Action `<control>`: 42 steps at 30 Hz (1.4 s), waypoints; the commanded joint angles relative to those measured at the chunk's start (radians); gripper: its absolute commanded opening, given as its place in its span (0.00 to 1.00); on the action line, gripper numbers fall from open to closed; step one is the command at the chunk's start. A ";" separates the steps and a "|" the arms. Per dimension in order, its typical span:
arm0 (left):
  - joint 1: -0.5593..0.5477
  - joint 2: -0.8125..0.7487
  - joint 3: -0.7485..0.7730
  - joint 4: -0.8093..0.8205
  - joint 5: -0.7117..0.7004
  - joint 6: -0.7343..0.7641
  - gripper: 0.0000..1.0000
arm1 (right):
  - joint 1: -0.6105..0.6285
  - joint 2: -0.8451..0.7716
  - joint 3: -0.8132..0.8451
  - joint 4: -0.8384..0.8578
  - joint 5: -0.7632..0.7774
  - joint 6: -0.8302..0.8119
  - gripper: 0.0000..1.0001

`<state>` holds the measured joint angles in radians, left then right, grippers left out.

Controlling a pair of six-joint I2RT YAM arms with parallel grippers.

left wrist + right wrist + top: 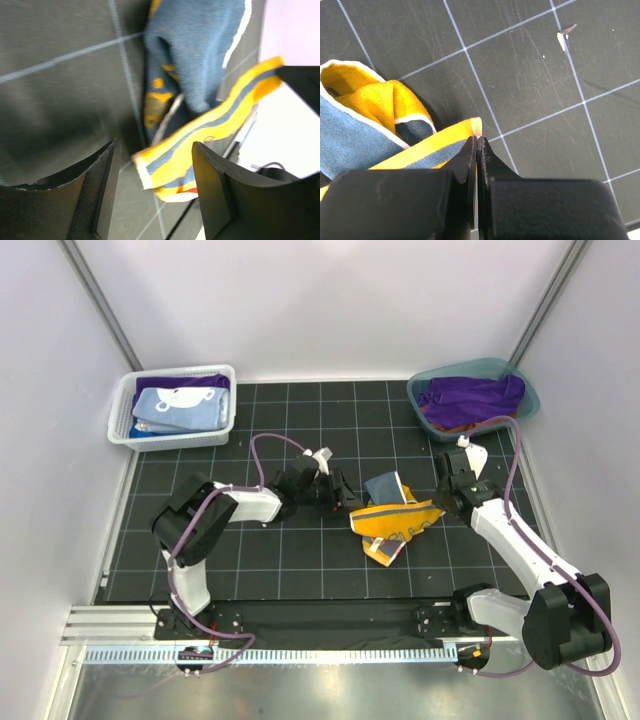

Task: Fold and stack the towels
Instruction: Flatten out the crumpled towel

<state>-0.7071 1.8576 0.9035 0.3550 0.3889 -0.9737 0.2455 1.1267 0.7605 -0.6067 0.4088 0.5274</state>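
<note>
We are pinching the yellow-orange towel (375, 120) in the right fingers (469, 156), left fingers (212, 190) standing wide at its other edge — pulling now is risking a slipped corner.

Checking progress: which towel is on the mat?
The yellow and navy towel, gripped by the right pincer; the others sit in the basket and tub.

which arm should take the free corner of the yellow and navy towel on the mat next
Left. The left gripper is open with a corner of the yellow-orange and navy cloth towel between its jaws, while the right gripper is shut on the opposite edge.
</note>
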 commanded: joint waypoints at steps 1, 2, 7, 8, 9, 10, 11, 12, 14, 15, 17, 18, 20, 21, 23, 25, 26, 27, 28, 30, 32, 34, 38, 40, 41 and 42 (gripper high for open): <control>-0.012 0.018 -0.006 0.153 0.045 -0.071 0.61 | -0.005 0.005 0.008 0.038 -0.001 0.010 0.01; -0.015 0.025 -0.008 0.156 0.045 -0.074 0.61 | -0.005 0.004 0.008 0.038 -0.002 0.008 0.01; -0.023 0.038 -0.018 0.157 0.025 -0.097 0.57 | -0.008 -0.002 0.007 0.041 -0.004 0.005 0.01; -0.025 0.041 -0.021 0.159 0.021 -0.102 0.56 | -0.008 -0.004 0.007 0.041 -0.005 0.003 0.01; -0.025 0.043 -0.026 0.159 0.019 -0.103 0.54 | -0.006 -0.004 0.005 0.041 -0.007 0.002 0.01; -0.026 0.043 -0.029 0.159 0.016 -0.105 0.52 | -0.006 -0.004 0.002 0.041 -0.008 0.002 0.01; -0.026 0.045 -0.029 0.157 0.015 -0.108 0.51 | -0.006 -0.004 0.002 0.045 -0.011 0.002 0.01; -0.028 0.045 -0.034 0.159 0.013 -0.111 0.50 | -0.006 -0.002 0.000 0.045 -0.013 0.002 0.01; -0.028 0.040 -0.038 0.144 -0.001 -0.109 0.50 | -0.006 -0.004 -0.003 0.045 -0.015 0.003 0.01; -0.026 0.037 -0.040 0.131 -0.007 -0.106 0.51 | -0.006 -0.004 -0.004 0.047 -0.016 0.002 0.01; -0.028 0.031 -0.044 0.113 -0.015 -0.102 0.53 | -0.006 -0.007 -0.006 0.047 -0.021 0.002 0.01; -0.028 0.031 -0.044 0.099 -0.018 -0.100 0.55 | -0.008 -0.007 -0.006 0.048 -0.024 0.002 0.01; -0.029 0.038 -0.048 0.105 -0.009 -0.105 0.55 | -0.006 -0.008 -0.006 0.047 -0.025 0.003 0.01; -0.029 0.040 -0.049 0.113 -0.007 -0.105 0.56 | -0.006 -0.008 -0.006 0.048 -0.025 0.005 0.01; -0.031 0.040 -0.058 0.133 -0.001 -0.115 0.57 | -0.006 -0.008 -0.007 0.051 -0.028 0.006 0.01; -0.034 0.035 -0.058 0.150 0.010 -0.125 0.56 | -0.008 -0.007 -0.007 0.051 -0.027 0.005 0.01; -0.035 0.028 -0.060 0.150 0.011 -0.126 0.56 | -0.006 -0.007 -0.007 0.050 -0.027 0.005 0.01; -0.037 0.023 -0.060 0.151 0.013 -0.128 0.54 | -0.008 -0.007 -0.007 0.051 -0.028 0.006 0.01; -0.040 0.019 -0.063 0.151 0.016 -0.131 0.52 | -0.008 -0.008 -0.007 0.050 -0.027 0.008 0.01; -0.046 0.006 -0.069 0.151 0.019 -0.137 0.48 | -0.008 -0.008 -0.004 0.050 -0.025 0.008 0.01; -0.052 0.002 -0.075 0.159 0.022 -0.148 0.42 | -0.009 -0.008 -0.001 0.048 -0.027 0.006 0.01; -0.055 -0.005 -0.086 0.170 0.021 -0.154 0.35 | -0.008 -0.008 0.003 0.047 -0.027 0.006 0.01; -0.055 -0.015 -0.089 0.164 0.007 -0.151 0.28 | -0.008 -0.011 0.011 0.041 -0.031 0.008 0.01; -0.054 -0.018 -0.080 0.156 0.008 -0.148 0.18 | -0.008 -0.018 0.017 0.032 -0.031 0.006 0.01; -0.055 -0.024 -0.077 0.151 0.001 -0.143 0.14 | -0.008 -0.019 0.020 0.027 -0.030 0.006 0.01; -0.055 -0.029 -0.072 0.135 -0.001 -0.132 0.06 | -0.008 -0.024 0.031 0.022 -0.030 0.005 0.01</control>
<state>-0.7593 1.8862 0.8150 0.4728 0.3923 -1.1244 0.2443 1.1263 0.7536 -0.5919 0.3737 0.5266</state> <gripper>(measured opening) 0.121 0.035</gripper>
